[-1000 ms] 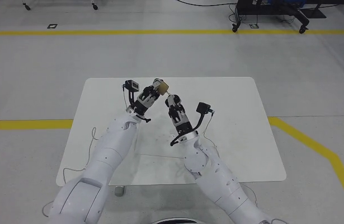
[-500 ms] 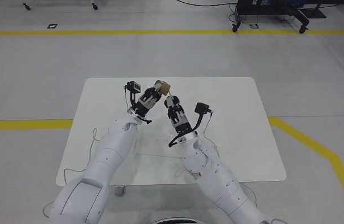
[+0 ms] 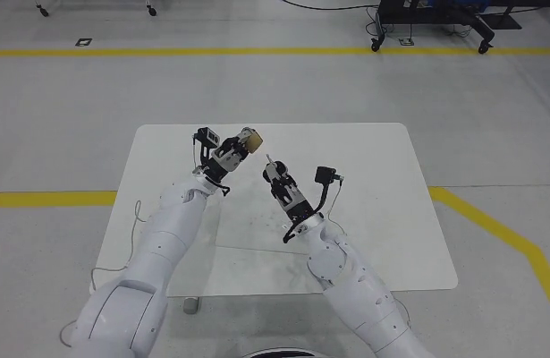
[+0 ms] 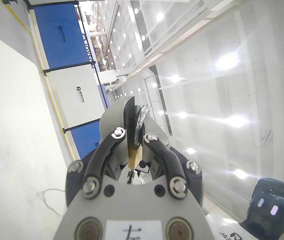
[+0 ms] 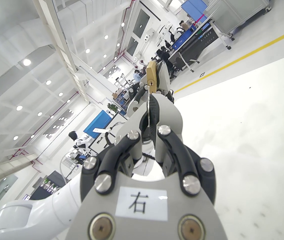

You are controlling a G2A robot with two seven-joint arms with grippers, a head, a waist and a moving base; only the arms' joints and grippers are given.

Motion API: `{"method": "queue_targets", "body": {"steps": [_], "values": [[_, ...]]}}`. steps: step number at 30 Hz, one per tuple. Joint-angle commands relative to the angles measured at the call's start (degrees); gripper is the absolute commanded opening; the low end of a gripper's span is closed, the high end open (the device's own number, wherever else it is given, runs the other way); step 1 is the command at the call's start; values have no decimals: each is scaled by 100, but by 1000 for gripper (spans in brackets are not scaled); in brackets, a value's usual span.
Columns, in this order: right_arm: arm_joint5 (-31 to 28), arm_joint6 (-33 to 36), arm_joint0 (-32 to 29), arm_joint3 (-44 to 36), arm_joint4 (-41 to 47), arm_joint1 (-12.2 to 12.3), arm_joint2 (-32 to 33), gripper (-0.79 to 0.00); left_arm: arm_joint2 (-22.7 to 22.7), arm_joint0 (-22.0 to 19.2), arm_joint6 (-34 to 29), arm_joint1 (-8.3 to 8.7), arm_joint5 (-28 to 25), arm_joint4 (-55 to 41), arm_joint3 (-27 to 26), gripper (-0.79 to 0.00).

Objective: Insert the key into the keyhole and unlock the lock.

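Observation:
My left gripper is above the table's back middle, shut on a brass padlock. In the left wrist view the padlock's silver shackle is pinched in the left gripper, with the brass body showing below it. My right gripper is just right of it and nearer to me, shut on a silver key. In the right wrist view the right gripper points the key's blade at the padlock's keyhole. From above, a small gap separates key and lock.
Both arms hang over a white table with rounded corners. A thin cable trails along its left edge. Yellow floor lines run around the table, and carts stand far behind.
The padlock and left gripper have shifted left, and the right gripper has drawn back toward me. Key and lock were close together before; now a gap shows between them.

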Motion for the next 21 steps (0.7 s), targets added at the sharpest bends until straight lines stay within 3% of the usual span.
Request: {"method": "queue_targets", "body": {"steps": [1,21], "values": [[45,164,-19,-37,-6,12,4,-785,2,1,-9,20,35,118,-29,-785],[297,204,108,64,-30,2,-87,-785,107,151,317,34,-48,622,-355,-785]]}}
